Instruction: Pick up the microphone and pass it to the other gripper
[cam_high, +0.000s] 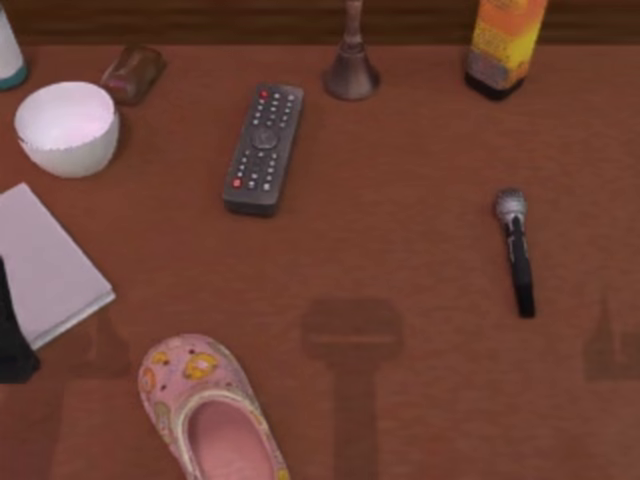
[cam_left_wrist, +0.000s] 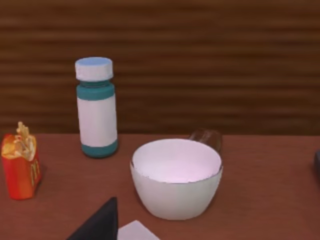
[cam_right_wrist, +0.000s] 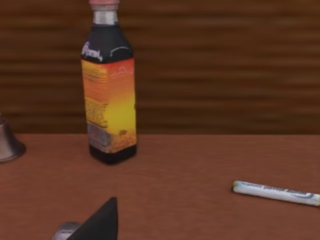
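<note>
The microphone (cam_high: 515, 250) lies flat on the right half of the brown table, its silver mesh head toward the back and its black handle toward the front. Nothing touches it. In the right wrist view only its head (cam_right_wrist: 67, 231) shows, low beside one black fingertip (cam_right_wrist: 102, 222) of my right gripper, which hangs above the table with nothing next to that finger. The right arm is outside the top view. My left arm (cam_high: 10, 340) is parked at the left edge. One black fingertip (cam_left_wrist: 102, 222) shows in its wrist view, nothing held.
A dark remote (cam_high: 263, 148), brass bell (cam_high: 351, 65) and orange-labelled bottle (cam_high: 503, 45) stand toward the back. A white bowl (cam_high: 67, 128), white pad (cam_high: 45, 260) and teal bottle (cam_left_wrist: 96, 107) sit left. A pink slipper (cam_high: 210, 410) lies at the front. A marker (cam_right_wrist: 275, 192) lies far right.
</note>
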